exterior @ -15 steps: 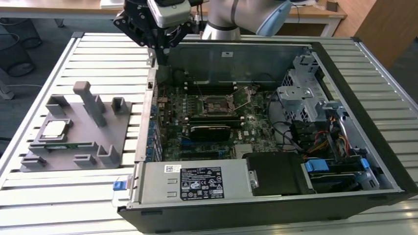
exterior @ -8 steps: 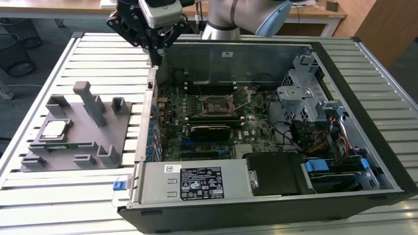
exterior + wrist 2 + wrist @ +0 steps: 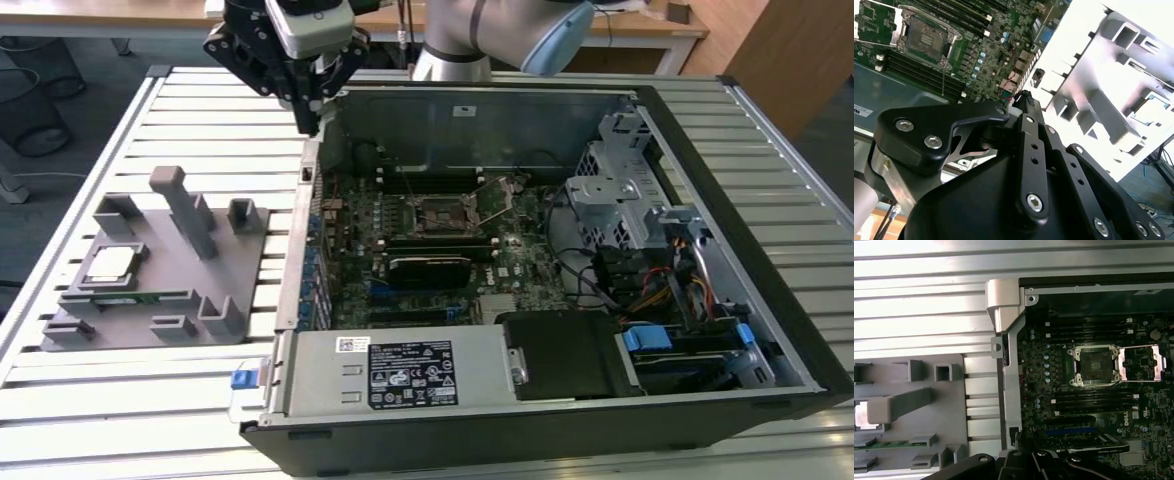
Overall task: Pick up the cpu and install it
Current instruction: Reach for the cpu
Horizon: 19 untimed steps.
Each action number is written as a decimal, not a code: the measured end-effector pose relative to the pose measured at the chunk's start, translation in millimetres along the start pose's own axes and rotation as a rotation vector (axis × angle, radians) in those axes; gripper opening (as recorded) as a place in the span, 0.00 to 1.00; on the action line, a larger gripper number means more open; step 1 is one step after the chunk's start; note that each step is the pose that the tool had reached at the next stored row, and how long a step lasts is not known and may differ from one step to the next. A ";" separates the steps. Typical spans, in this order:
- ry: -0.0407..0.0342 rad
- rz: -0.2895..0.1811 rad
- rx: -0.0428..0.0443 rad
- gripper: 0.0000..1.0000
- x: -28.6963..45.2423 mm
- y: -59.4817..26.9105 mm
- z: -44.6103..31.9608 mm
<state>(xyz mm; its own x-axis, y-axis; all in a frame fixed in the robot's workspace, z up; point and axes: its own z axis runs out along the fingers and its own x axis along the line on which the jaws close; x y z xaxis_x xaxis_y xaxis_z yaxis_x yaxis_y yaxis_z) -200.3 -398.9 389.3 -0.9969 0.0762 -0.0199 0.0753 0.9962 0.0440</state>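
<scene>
The cpu (image 3: 111, 263) is a small silver-grey square lying flat in a recess of the grey holder block (image 3: 200, 290), at the exterior view's left. The first wrist view shows the cpu (image 3: 863, 416) partly behind a grey post. My gripper (image 3: 310, 120) hangs shut and empty above the computer case's back left corner, well away from the cpu. In the second wrist view its black fingers (image 3: 1026, 107) meet at the tip. The motherboard's socket (image 3: 447, 212) stands open, its metal frame (image 3: 1141, 362) flipped aside.
The open computer case (image 3: 747, 330) takes up the middle and the exterior view's right of the slatted table (image 3: 134, 400). A green memory stick (image 3: 140, 296) lies in the holder block near the cpu. Grey posts (image 3: 180, 205) rise from the block. A black heatsink (image 3: 430, 268) sits below the socket.
</scene>
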 end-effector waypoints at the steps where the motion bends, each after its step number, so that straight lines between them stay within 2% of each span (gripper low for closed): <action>1: 0.0001 0.000 0.0000 0.11 0.9 -0.1 0.1; 19: 0.0029 0.000 0.0002 0.11 17.2 -1.4 0.9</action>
<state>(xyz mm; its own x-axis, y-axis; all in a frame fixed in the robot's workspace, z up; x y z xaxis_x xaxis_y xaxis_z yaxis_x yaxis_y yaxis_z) -217.5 -398.9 388.0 -0.9970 0.0762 -0.0170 0.0753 0.9962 0.0438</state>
